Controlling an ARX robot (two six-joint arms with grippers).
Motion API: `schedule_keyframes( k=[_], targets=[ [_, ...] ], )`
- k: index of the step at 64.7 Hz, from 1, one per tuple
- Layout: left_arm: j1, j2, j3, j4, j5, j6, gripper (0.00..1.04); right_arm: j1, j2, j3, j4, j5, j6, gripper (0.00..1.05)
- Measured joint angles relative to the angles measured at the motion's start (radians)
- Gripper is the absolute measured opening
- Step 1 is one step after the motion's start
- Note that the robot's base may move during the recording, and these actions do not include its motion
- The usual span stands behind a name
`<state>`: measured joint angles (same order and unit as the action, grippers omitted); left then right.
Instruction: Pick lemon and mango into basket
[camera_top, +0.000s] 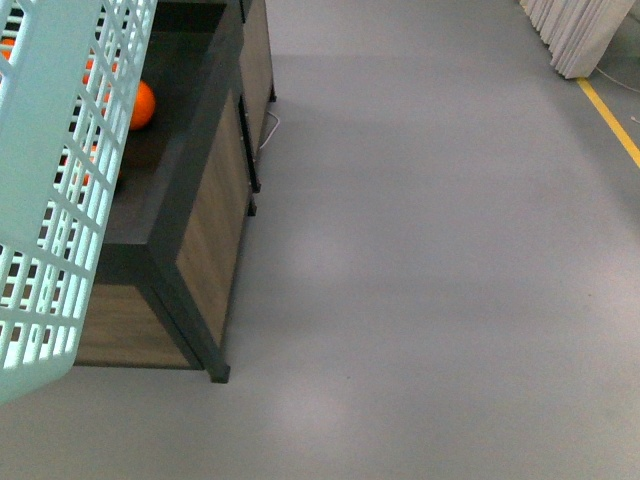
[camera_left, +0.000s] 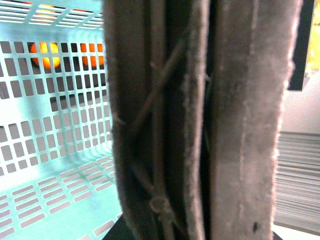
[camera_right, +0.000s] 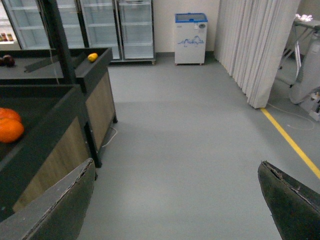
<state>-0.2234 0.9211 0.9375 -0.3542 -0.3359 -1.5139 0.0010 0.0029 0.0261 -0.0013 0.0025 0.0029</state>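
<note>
The pale teal basket (camera_top: 45, 210) hangs at the far left of the front view, its slotted wall in front of a dark display bin. In the left wrist view my left gripper (camera_left: 197, 165) is shut on the basket, its worn fingers filling the frame beside the basket's teal inside (camera_left: 50, 155). My right gripper (camera_right: 175, 210) is open above bare floor, holding nothing. A small yellow oval fruit, seemingly the lemon (camera_right: 92, 57), lies on the rim of a far bin. The mango is out of view.
Orange tangerines (camera_top: 143, 105) lie in the near dark bin with wood sides (camera_top: 205, 250). Grey floor (camera_top: 430, 260) stretches to the right, with a yellow line (camera_top: 610, 125). Glass fridges (camera_right: 100, 25), a small freezer (camera_right: 190, 37) and a curtain (camera_right: 250, 50) stand beyond.
</note>
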Motion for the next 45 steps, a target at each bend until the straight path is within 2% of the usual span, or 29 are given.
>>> schedule_keyframes(
  k=[45],
  targets=[
    [0.001, -0.001, 0.000, 0.000, 0.002, 0.002, 0.15, 0.000, 0.000, 0.000, 0.000, -0.002, 0.000, 0.96]
  ],
)
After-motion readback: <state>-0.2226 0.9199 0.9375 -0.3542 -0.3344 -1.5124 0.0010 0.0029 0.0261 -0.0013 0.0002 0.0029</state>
